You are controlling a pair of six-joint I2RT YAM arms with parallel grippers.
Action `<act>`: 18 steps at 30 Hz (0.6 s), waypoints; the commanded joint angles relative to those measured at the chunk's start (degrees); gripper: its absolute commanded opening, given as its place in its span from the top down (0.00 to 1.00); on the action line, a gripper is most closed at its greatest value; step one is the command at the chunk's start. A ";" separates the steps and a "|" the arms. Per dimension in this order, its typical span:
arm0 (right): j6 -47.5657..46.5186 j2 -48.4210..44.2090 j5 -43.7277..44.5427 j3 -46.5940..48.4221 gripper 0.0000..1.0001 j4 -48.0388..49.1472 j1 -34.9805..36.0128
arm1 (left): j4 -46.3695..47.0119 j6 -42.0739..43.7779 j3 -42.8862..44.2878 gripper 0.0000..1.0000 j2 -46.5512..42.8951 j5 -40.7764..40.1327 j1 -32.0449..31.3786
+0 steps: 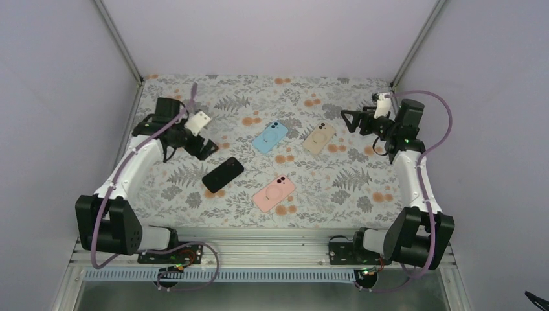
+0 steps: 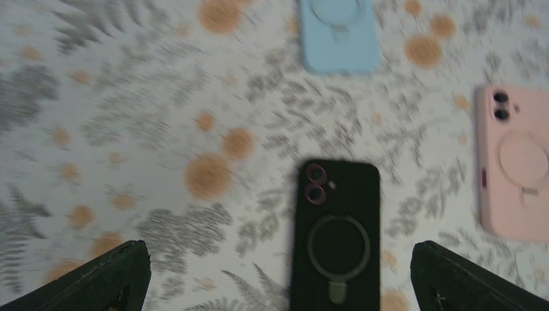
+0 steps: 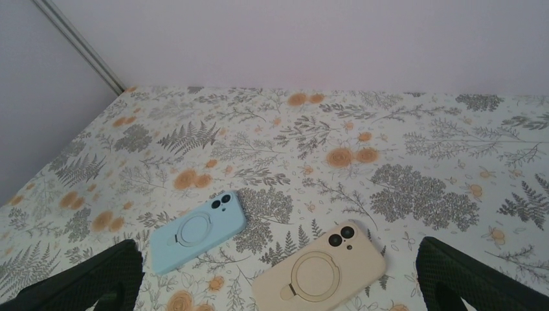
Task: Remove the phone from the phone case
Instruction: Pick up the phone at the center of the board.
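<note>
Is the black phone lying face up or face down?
Face down: the black phone shows its rear camera lenses and ring holder upward.

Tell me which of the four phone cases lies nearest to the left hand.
The black case, lying right beside the open left hand. The blue case, the beige case and the pink case lie farther to the right.

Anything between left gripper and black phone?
Nothing. Top view shows only bare cloth between the left gripper and the black phone.
</note>
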 commanded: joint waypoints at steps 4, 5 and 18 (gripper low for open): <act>1.65 0.60 -2.34 -0.86 0.01 4.35 0.76 | -4.20 5.52 -6.25 0.00 0.22 -9.49 -9.28; 1.85 0.66 -2.50 -1.04 0.01 4.68 0.77 | -4.14 5.40 -6.84 0.00 0.63 -10.57 -10.52; 4.96 -1.05 -4.79 -3.40 0.01 7.54 0.94 | -2.10 3.45 -8.21 0.00 10.14 -18.78 -20.25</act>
